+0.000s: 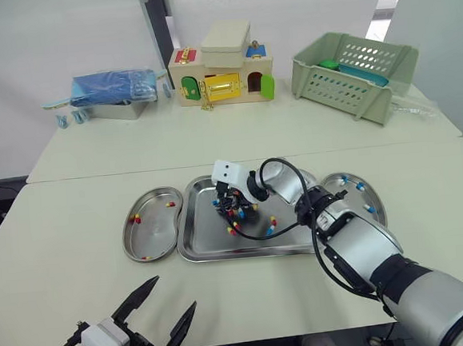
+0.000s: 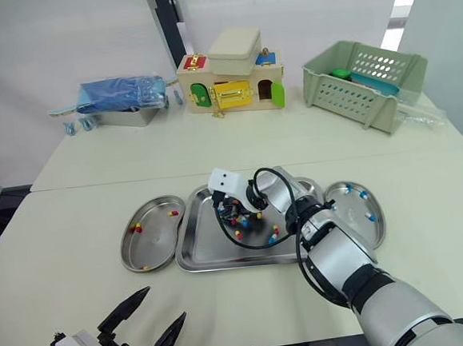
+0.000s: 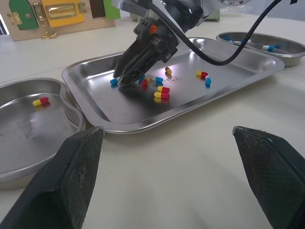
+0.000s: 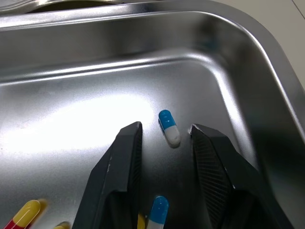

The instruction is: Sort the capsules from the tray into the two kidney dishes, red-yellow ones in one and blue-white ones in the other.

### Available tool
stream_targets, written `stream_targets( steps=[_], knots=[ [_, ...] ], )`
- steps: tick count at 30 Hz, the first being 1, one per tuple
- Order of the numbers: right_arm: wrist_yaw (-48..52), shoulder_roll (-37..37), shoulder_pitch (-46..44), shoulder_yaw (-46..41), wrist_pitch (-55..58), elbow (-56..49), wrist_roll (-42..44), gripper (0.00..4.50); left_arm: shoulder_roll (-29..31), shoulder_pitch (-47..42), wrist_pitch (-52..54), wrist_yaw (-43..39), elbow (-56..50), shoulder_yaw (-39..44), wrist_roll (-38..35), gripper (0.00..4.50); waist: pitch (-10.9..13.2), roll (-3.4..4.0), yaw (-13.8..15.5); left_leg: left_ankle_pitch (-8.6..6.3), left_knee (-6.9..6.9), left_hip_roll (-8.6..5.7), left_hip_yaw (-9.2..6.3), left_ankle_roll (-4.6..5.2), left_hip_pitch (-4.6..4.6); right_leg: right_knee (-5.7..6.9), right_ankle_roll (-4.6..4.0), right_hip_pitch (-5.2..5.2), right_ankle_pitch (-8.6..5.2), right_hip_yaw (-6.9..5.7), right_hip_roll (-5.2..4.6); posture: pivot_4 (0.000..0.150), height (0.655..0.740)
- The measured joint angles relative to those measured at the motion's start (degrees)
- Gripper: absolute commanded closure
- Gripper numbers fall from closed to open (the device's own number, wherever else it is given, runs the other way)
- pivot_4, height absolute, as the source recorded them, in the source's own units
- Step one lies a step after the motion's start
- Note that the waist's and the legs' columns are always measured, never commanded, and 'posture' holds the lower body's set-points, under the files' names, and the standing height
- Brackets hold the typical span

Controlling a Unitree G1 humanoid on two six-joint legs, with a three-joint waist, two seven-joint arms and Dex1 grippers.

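2 dishes flank the tray [image 1: 191, 248], and what they hold shows the rule. The left dish [image 1: 152, 235] has red-yellow capsules [image 1: 136, 219]; the right dish [image 1: 377, 214] has blue-white ones [image 1: 359, 185]. A mixed scatter of both kinds lies on the tray floor, so I judge the sorting partway through.

The right gripper [image 3: 121, 80] is down inside the tray's left half, its tips at or just above the steel. Its fingers [image 4: 126, 157] are spread, 1 on each side of a blue-white capsule [image 4: 169, 128]. That capsule lies flat between the tips and, as far as the wrist view shows, touches neither. This straddle looks like the set-up for a pinch. The capsule has another blue-white one close by between the fingers, so closing here could catch more than 1. It also lies roughly along the fingers' line, so the tips would meet its narrow width.

The risk I see is a smooth, rounded capsule on polished steel. If the tips close off-centre it may slide out ahead of them instead of seating. Once held, it belongs in the right dish, across the tray from here.

The left gripper [image 1: 172, 294] hovers low over the table [image 1: 60, 234] near its front edge, well apart from the tray. Its fingers [image 3: 71, 181] are spread wide and hold nothing. It seems parked there to leave the tray free for the right arm.
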Motion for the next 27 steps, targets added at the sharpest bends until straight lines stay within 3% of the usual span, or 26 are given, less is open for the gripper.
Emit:
stream_targets(
  steps=[6, 7, 13, 23, 27],
  knots=[
    [-0.3, 0.6, -0.1, -0.5, -0.8, 0.9, -0.6, 2.71, 0.0, 0.2, -1.1, -0.1, 0.4, -0.1, 0.0, 0.0, 0.0, 0.0, 0.0, 0.0, 0.0, 0.0, 0.0, 0.0, 0.0, 0.0, 0.0, -0.01, 0.0, 0.01, 0.0, 0.15, 0.74],
    [-0.3, 0.6, -0.1, -0.5, -0.9, 0.9, -0.6, 3.12, 0.0, 0.3, -1.2, -0.1, 0.6, -0.1, 0.0, 0.0, 0.0, 0.0, 0.0, 0.0, 0.0, 0.0, 0.0, 0.0, 0.0, 0.0, 0.0, -0.01, 0.0, 0.01, 0.0, 0.15, 0.74],
    [-0.4, 0.8, -0.1, -1.1, -1.3, 0.9, -1.8, 4.49, 0.0, 0.5, -2.5, -0.9, 2.4, -0.1, 0.0, 0.0, 0.0, 0.01, 0.0, 0.0, 0.0, 0.0, 0.01, 0.0, 0.01, 0.0, 0.0, -0.02, 0.0, 0.01, 0.01, 0.15, 0.74],
    [2.8, 1.4, -0.1, -4.3, -0.3, -0.2, 0.1, 4.49, 0.0, 0.5, -5.4, -2.5, 6.0, -0.1, -0.2, 0.0, 0.0, 0.02, -0.1, 0.0, -0.01, 0.01, 0.0, 0.0, 0.0, 0.0, 0.0, 0.0, 0.0, 0.01, 0.01, 0.15, 0.74],
    [8.2, -2.3, 0.7, -6.4, 3.2, -9.3, 2.9, 4.49, 0.1, 0.4, -5.9, -2.6, 6.1, -0.2, -0.3, 0.0, 0.0, 0.02, 0.0, 0.0, 0.0, 0.0, 0.0, 0.0, -0.04, -0.02, 0.0, 0.03, 0.0, 0.01, 0.01, 0.15, 0.74]
  ],
)
